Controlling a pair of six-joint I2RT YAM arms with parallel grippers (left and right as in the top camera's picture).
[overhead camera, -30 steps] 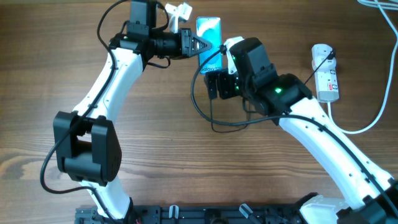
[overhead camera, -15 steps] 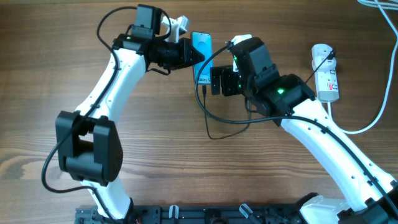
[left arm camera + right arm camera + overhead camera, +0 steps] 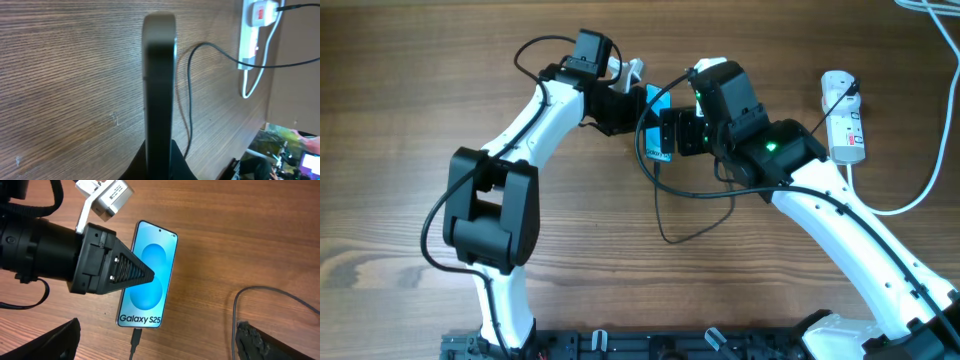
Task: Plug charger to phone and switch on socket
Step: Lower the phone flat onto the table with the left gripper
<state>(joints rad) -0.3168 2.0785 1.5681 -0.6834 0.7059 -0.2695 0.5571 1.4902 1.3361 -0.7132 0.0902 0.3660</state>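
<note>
Left pincer (image 3: 145, 275): clamped across the phone (image 3: 156, 255) from its long side. One black finger lies over the lit screen, and we take the other to be beneath it. Its own wrist view shows the handset edge-on, rising straight out from between the fingers.

Right pincer (image 3: 158, 330): fingers spread wide, holding nothing. They sit on either side of the phone's lower end.

Phone: between the two pincers, screen facing the right wrist camera, text end nearest the right pincer's gap. It is held up off the table.

Charger (image 3: 135, 339): the plug tip sits in the middle of the right pincer's gap, touching the phone's bottom edge at the port. The lead trails back under that pincer and loops loosely on the wood on the robot's side of it.

Socket (image 3: 845, 118): well apart from both pincers, out past the right arm. Neither finger pair is near it. The red switch (image 3: 260, 13) shows in the left wrist view, but we cannot read whether it is on or off.

Done, as we judge it: the plug looks seated, or very nearly, and the right pincer's spread, empty fingers fit that. We cannot confirm how deep it sits.

Left to do: check the plug is home, free the phone, carry a pincer across to the socket and press the switch.
</note>
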